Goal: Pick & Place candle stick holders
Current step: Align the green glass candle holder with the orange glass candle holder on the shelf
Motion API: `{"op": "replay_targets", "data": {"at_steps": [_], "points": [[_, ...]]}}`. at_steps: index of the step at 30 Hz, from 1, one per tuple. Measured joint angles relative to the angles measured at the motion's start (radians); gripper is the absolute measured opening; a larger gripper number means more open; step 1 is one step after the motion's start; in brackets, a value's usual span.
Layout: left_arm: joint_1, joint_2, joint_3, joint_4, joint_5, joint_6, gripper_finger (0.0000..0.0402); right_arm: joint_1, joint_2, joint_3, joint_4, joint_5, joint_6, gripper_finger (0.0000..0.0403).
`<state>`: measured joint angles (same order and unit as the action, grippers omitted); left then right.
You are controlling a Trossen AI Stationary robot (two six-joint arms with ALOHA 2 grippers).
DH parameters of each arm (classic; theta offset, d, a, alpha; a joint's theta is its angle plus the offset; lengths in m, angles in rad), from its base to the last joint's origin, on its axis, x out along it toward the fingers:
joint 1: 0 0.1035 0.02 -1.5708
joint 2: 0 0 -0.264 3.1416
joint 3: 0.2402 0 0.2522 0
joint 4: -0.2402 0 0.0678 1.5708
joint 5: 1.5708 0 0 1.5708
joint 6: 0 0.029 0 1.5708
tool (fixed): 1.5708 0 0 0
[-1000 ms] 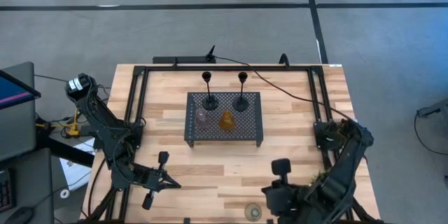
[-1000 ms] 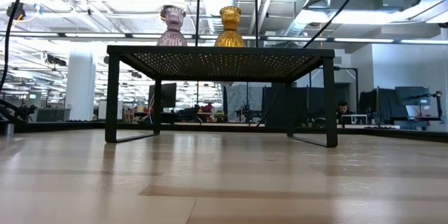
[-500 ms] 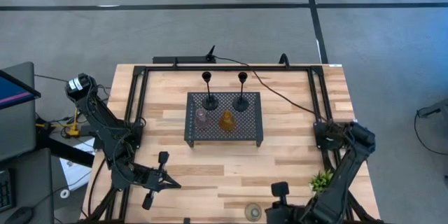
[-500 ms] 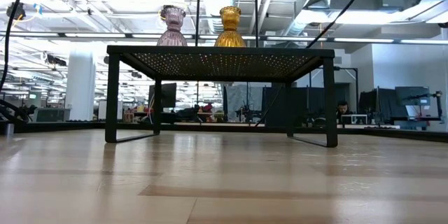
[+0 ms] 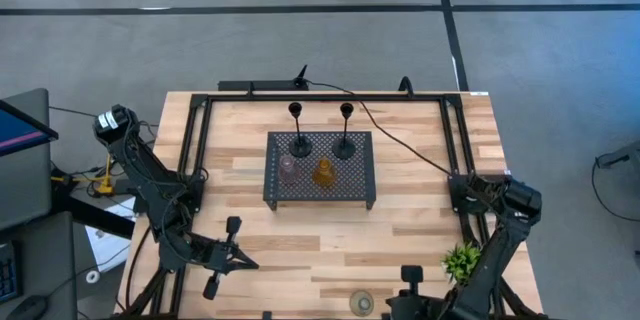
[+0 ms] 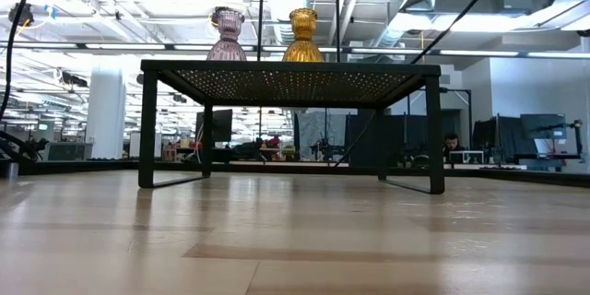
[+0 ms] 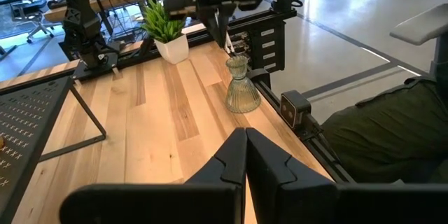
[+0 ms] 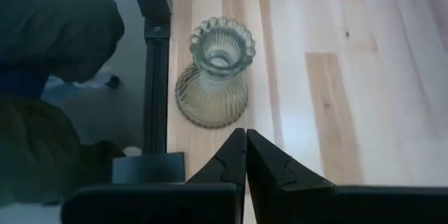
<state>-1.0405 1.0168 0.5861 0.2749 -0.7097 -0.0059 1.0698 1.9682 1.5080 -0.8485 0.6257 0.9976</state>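
We are at the approach to the last holder. The green glass holder (image 8: 213,73) stands upright on the bare wood at the near edge of the table (image 5: 420,230), just beside the black frame rail, with the small potted plant (image 5: 460,257) a little way off. The right gripper (image 8: 246,155) hangs above it, and its two fingers are pressed together with no gap and nothing between them. The other four are already on the black perforated tray (image 5: 356,192): the two black stemmed holders (image 5: 297,127) along its far side, the pink glass holder (image 5: 288,167) and the amber glass holder (image 5: 323,172) side by side nearer us.

We judge that the right claw must first spread its fingers wide enough for the fluted neck, then come down so that the glass sits between them, and only then close. The glass is ribbed and flares at rim and base, so the narrow waist looks like the surest place to grip.

The left gripper (image 7: 246,159) waits at the near left corner of the table, fingers likewise closed on nothing.

From overhead the green holder shows only as a pale disc at the frame's bottom edge, and the right gripper is partly cut off there. At table height neither gripper nor the green holder appears, and the stemmed holders show only as thin stems cut off above. The right claw hangs only a little above the glass.
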Motion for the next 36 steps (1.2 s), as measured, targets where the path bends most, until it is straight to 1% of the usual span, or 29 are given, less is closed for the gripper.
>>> {"op": "replay_targets", "data": {"at_steps": [3,8,12,18,21,24,27,30,33,36], "points": [[0.0,0.0,0.0,0.0,0.0,0.0,0.0005,0.004,0.0,-0.056,0.093,0.001,0.024,0.0],[0.0,0.0,0.0,0.0,0.0,0.001,0.0005,-0.008,0.0,-0.148,0.306,-0.022,-0.032,0.0],[0.0,0.0,0.0,-0.001,0.0,0.001,0.0005,-0.013,0.0,-0.214,0.397,-0.042,-0.03,0.0],[0.0,0.0,0.0,-0.005,0.0,0.001,0.0005,0.004,-0.015,-0.288,0.419,-0.051,0.038,0.0],[0.0,0.0,0.0,-0.005,0.0,0.001,0.0005,0.014,-0.055,-0.344,0.42,-0.038,0.086,0.0],[0.0,0.0,0.0,-0.005,0.0,0.023,0.0005,0.017,-0.123,-0.424,0.483,-0.017,0.1,0.0],[0.0,0.0,0.0,-0.005,0.0,0.028,0.0005,0.008,-0.195,-0.522,0.58,0.0,0.072,0.0],[0.0,0.0,0.0,-0.005,0.0,0.028,0.0005,-0.009,-0.254,-0.605,0.715,0.0,0.032,0.0],[0.0,0.0,0.0,-0.005,0.0,0.028,0.0005,-0.018,-0.272,-0.654,0.851,-0.003,-0.038,0.0],[0.0,0.0,0.0,-0.005,0.0,0.028,0.0005,-0.019,-0.258,-0.662,0.927,-0.01,-0.123,0.0]]}}
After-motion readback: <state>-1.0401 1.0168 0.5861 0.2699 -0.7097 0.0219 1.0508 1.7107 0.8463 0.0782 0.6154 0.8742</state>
